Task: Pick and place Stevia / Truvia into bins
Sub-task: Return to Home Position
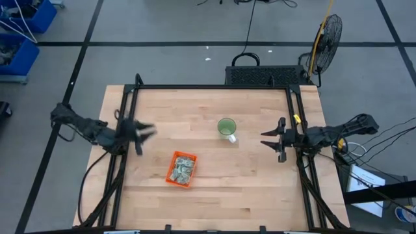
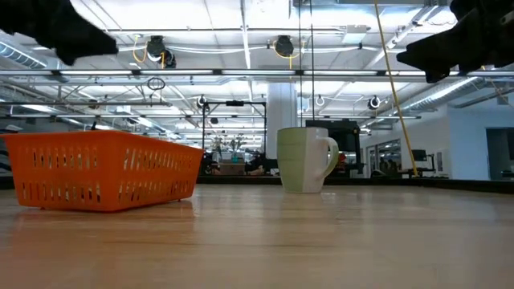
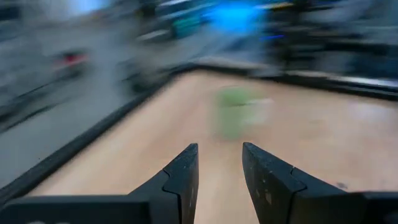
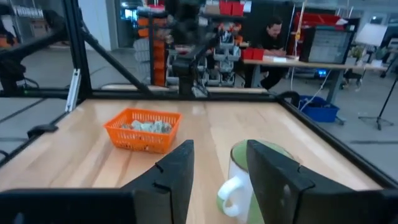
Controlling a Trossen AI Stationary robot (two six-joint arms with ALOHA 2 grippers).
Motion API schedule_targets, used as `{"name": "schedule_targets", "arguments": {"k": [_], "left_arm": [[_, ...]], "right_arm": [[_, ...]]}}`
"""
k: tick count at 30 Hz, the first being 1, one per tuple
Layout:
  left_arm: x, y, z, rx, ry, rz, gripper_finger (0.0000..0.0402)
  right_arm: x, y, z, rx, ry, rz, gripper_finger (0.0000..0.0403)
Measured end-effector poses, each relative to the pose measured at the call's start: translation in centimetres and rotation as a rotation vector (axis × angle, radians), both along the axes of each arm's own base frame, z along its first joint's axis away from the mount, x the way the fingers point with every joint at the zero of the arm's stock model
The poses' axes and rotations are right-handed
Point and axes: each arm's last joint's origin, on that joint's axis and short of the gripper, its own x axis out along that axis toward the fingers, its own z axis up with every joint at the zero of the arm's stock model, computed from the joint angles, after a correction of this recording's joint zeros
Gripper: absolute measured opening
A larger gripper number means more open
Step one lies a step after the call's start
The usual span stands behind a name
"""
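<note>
Sachets [image 1: 183, 169] in orange basket [image 1: 177, 184], well apart from left claw [image 1: 151, 132]

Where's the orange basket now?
High view: the orange basket sits left of the table's centre, nearer the left pincer than the right pincer; the green cup is its nearest neighbour, and sachets lie inside.

Legible text — none. Sachets [image 4: 144, 126] in the orange basket [image 4: 142, 139]: green print too small to read. Green mug [image 2: 303, 160] — no readable marking. Room signage unreadable.
</note>
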Motion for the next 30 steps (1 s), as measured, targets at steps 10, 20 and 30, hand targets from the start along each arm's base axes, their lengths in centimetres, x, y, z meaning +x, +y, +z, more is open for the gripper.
{"name": "schedule_targets", "arguments": {"k": [10,20,30], "left_arm": [[1.9,-0.7,-3.1,0.142,-0.144,-0.238,0.0129],[0.6,0.6,-2.6,0.137,-0.231,-0.22,0.0129],[1.1,0.3,-5.9,0.141,-0.315,-0.27,0.0129]], "right_arm": [[-0.3,-0.1,0.2,-0.015,-0.028,0.0,0.0141],[-1.1,-0.3,-0.2,-0.024,0.003,-0.004,0.0142],[-0.9,-0.3,-1.6,0.042,0.031,-0.007,0.0142]]}}
